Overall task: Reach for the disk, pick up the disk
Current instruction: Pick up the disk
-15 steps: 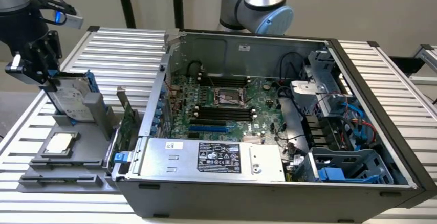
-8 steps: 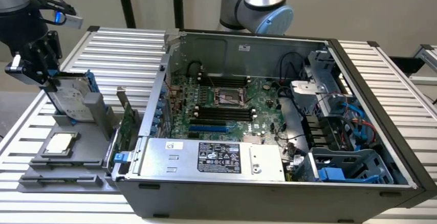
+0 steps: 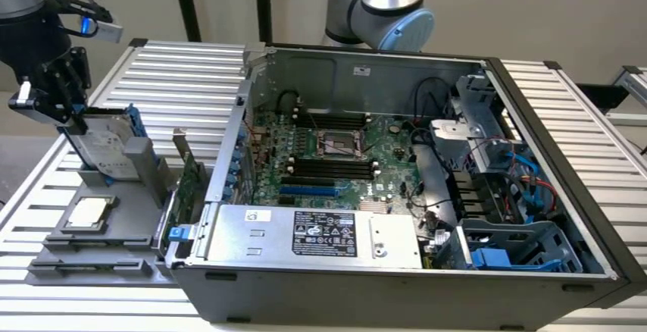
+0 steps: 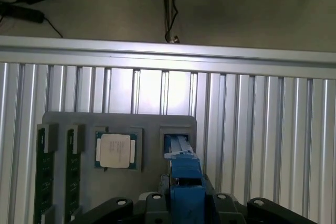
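With pincer (image 3: 73, 123) drawn narrow, grips the top edge of the disk (image 3: 103, 148) between both fingers. Holds it upright on edge, lower end in the end slot of the grey tray (image 3: 60, 265). In the tray's next pocket, square silver chip (image 3: 86, 212), flat; further along the tray, two green memory sticks (image 4: 44, 179). Just beside the tray, open computer case (image 3: 404, 290).

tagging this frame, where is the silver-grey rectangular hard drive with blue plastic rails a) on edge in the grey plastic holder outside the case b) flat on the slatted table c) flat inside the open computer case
a: the silver-grey hard drive stands on edge in the grey plastic holder beside the open computer case, with the gripper at its top edge.
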### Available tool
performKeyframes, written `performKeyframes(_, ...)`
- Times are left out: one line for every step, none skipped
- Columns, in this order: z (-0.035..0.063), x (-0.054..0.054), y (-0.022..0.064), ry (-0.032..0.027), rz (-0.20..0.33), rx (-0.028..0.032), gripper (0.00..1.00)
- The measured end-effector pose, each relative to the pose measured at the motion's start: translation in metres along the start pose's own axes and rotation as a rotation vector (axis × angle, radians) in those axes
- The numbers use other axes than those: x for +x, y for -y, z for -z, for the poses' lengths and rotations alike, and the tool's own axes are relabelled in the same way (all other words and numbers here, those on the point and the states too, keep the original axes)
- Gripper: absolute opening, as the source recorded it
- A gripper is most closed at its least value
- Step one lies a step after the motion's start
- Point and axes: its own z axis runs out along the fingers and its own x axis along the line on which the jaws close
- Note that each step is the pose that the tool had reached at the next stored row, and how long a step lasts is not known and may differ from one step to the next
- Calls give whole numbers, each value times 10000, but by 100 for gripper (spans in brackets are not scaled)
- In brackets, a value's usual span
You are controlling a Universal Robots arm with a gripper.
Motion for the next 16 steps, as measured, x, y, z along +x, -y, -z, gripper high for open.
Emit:
performKeyframes(0, 0, 0, 1, -9, 0, 33)
performKeyframes(0, -1, 0, 2, -19, 0, 33)
performKeyframes(0, -1, 0, 3, -30, 1, 33)
performKeyframes(-1, -1, 0, 6, -47, 1, 33)
performKeyframes(-1, -1, 0, 10, -68, 3, 33)
performKeyframes(-1, -1, 0, 14, -93, 5, 33)
performKeyframes(0, -1, 0, 17, -122, 10, 33)
performKeyframes(0, -1, 0, 19, -152, 18, 33)
performKeyframes(-1, -1, 0, 19, -180, 30, 33)
performKeyframes(0, 0, 1, 19, -202, 46, 33)
performKeyframes(0, 0, 0, 18, -212, 63, 33)
performKeyframes(0, 0, 0, 18, -221, 80, 33)
performKeyframes(-1, 0, 0, 18, -228, 97, 33)
performKeyframes(-1, 1, 0, 18, -232, 110, 33)
performKeyframes(-1, 2, 0, 17, -235, 123, 33)
performKeyframes(-1, 2, 0, 18, -235, 132, 33)
